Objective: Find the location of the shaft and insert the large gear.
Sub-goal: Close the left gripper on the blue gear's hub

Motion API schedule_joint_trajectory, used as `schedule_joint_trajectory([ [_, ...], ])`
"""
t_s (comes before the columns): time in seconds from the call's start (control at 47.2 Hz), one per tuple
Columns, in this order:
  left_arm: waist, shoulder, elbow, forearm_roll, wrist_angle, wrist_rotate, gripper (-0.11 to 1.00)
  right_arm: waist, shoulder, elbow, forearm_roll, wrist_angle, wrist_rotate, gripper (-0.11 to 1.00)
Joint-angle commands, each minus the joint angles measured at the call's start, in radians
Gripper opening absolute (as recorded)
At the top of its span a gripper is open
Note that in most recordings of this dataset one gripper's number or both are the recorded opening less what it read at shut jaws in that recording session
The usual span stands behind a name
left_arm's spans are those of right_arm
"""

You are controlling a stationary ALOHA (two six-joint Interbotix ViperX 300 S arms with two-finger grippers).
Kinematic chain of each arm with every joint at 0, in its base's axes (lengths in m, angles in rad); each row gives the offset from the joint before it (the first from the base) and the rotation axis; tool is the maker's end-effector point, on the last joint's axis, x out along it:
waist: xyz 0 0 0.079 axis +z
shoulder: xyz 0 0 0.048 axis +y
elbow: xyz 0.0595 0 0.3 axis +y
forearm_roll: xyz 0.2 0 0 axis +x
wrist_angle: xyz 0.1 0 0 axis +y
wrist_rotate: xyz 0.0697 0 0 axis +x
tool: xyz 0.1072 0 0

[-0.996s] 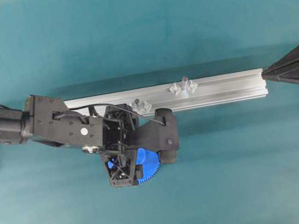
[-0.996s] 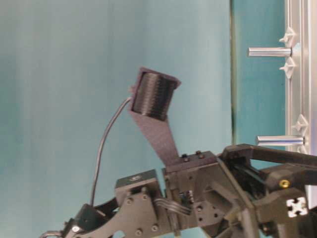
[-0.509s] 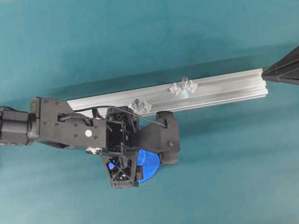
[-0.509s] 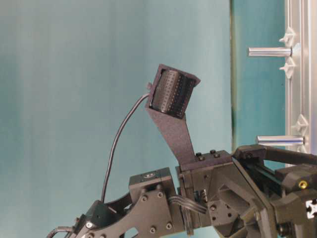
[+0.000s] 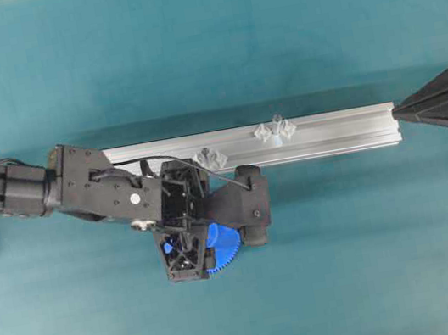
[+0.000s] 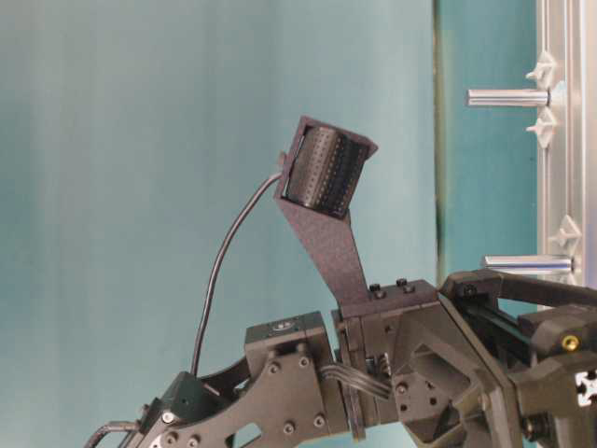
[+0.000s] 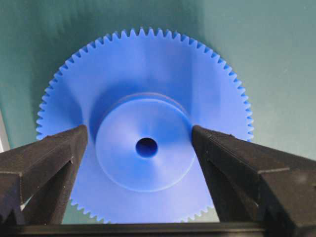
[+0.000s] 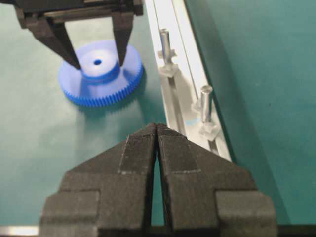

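Large gear (image 7: 143,143): flat on the teal table (image 5: 352,266), hub up, not yet gripped.
Left gripper (image 7: 139,148): jaws spread full wide, one finger at 9 o'clock of the hub, the other at 3 o'clock, straddling it, nothing held.
Just changed: the left arm has crept a shade forward and lower over the gear since a second ago; jaws unchanged.
Meaning: by my read, this is the final line-up before a pinch on the hub.
Right gripper (image 8: 157,129): fingers pressed together, empty, parked at the rail's 3 o'clock end, same as earlier.
Rail (image 5: 330,132): at 12 o'clock of the gear.
Shaft (image 5: 276,118): upright on the rail between clear pieces, at 2 o'clock of the gear, bare.
Shorter pin (image 5: 203,151): nearer, close by the arm.
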Motion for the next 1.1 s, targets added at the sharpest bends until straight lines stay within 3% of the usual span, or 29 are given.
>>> schedule_joint_trajectory([
  [0.0,-0.006,-0.012,-0.012,0.002,0.009,0.002,0.94,-0.002,0.006,-0.011,0.000,-0.003,0.008,0.04],
  [1.081,-0.025,-0.014,-0.028,0.002,0.043,0.002,0.94,-0.002,0.006,-0.009,0.000,-0.003,0.008,0.04],
])
